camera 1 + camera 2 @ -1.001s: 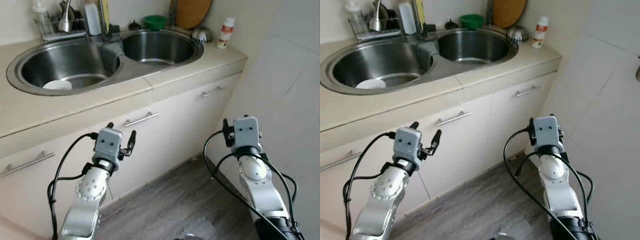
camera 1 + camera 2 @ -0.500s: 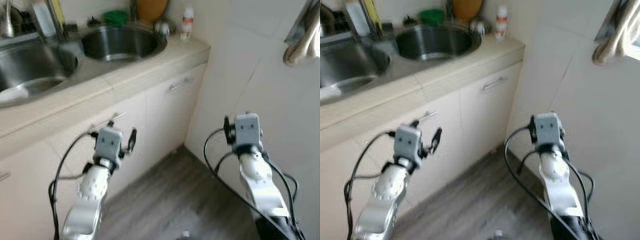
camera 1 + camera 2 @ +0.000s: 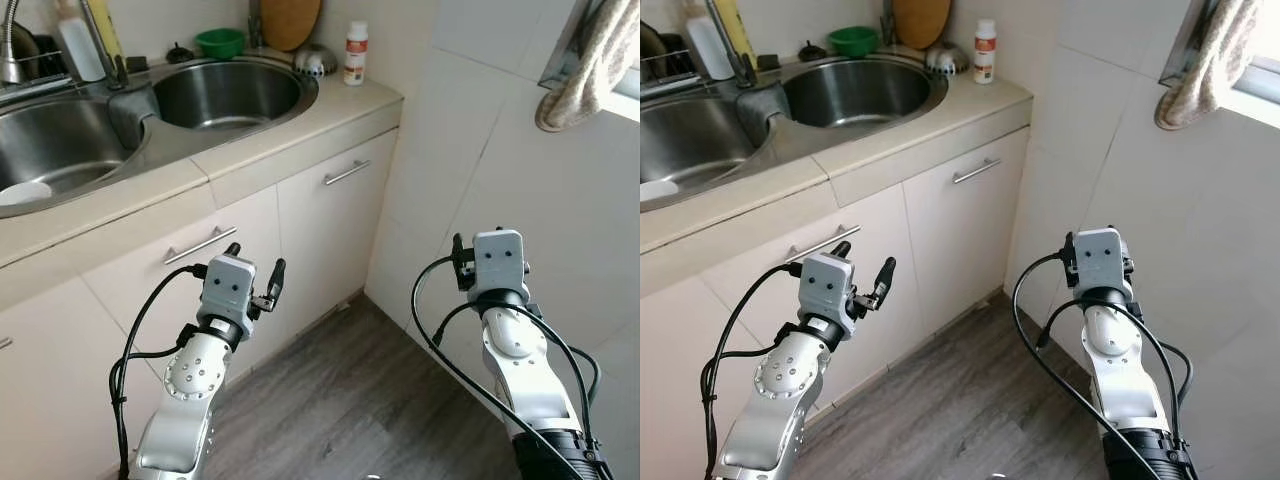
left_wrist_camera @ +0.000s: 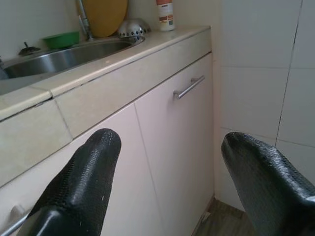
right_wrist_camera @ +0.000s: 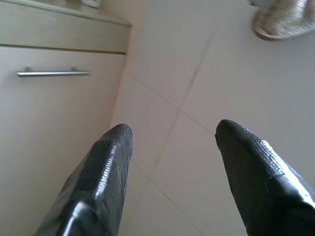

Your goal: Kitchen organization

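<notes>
Hanging out empty by the cabinet doors (image 3: 340, 215), left claw (image 3: 255, 275) and right claw (image 5: 170, 162) both gape wide.

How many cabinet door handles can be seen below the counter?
2 clearly: one handle on the door nearest the tiled wall, another handle on the next door, behind the left gripper. A sliver at the picture's left edge may be a third.

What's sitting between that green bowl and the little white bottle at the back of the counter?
Between the green bowl and the white bottle stand a wooden cutting board leaning on the wall and a metal colander, seen in the left eye view.
</notes>
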`<state>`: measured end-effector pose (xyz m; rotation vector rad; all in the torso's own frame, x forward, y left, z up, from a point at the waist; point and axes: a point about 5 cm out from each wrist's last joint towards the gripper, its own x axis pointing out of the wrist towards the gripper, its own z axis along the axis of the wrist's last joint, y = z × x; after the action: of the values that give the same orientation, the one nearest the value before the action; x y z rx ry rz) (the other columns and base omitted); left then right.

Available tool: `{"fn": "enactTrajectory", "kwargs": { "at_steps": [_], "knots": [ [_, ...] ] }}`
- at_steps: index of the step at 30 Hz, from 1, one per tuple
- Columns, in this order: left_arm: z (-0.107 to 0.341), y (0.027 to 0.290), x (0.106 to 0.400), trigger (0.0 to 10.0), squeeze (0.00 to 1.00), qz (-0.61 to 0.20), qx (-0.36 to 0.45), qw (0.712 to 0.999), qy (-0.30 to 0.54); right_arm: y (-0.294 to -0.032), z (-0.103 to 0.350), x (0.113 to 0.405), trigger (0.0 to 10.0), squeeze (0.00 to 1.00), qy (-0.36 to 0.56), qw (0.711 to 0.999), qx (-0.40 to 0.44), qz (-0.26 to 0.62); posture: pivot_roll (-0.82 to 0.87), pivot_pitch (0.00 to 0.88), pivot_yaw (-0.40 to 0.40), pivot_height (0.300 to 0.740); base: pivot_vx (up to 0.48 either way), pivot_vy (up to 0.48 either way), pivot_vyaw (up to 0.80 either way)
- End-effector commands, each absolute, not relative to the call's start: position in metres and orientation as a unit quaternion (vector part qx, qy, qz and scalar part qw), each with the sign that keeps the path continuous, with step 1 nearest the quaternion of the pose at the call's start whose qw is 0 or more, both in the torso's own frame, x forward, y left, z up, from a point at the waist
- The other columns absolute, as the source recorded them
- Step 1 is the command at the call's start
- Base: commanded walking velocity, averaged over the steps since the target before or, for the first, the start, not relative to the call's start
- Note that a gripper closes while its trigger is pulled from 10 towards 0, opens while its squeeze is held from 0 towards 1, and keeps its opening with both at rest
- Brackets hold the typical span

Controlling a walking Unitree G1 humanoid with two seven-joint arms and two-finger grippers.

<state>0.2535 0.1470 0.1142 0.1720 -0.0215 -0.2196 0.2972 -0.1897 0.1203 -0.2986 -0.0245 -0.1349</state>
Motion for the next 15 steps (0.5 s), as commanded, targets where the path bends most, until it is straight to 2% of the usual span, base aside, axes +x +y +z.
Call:
{"fn": "enactTrajectory", "kwargs": {
  "at_steps": [1,3,6,11,15],
  "knots": [
    [0.1131,0.1439,0.2544,10.0,0.00,-0.116,0.080,0.990,-0.004,-0.1966,0.1189,0.2968,10.0,0.00,-0.004,0.986,-0.149,-0.080,-0.05,0.000,-0.040,0.740,0.000,0.000,-0.80],
    [0.1127,0.1439,0.2547,10.0,0.00,-0.119,0.079,0.990,-0.001,-0.1966,0.1186,0.2969,10.0,0.00,-0.004,0.986,-0.148,-0.080,-0.05,0.000,-0.040,0.740,0.000,0.262,-0.80],
    [0.1131,0.1441,0.2548,10.0,0.00,-0.118,0.076,0.990,-0.005,-0.1966,0.1185,0.2970,10.0,0.00,-0.003,0.986,-0.148,-0.080,-0.05,0.000,-0.040,0.740,0.000,0.480,0.00],
    [0.1133,0.1433,0.2547,10.0,0.00,-0.121,0.080,0.989,-0.009,-0.1964,0.1182,0.2972,10.0,0.00,-0.004,0.985,-0.150,-0.080,-0.05,0.000,-0.041,0.740,0.000,0.000,0.00],
    [0.1127,0.1433,0.2548,10.0,0.00,-0.121,0.080,0.989,-0.008,-0.1960,0.1176,0.2974,10.0,0.00,-0.004,0.985,-0.150,-0.080,-0.05,0.000,-0.042,0.740,0.000,0.000,-0.80]
  ]
}}
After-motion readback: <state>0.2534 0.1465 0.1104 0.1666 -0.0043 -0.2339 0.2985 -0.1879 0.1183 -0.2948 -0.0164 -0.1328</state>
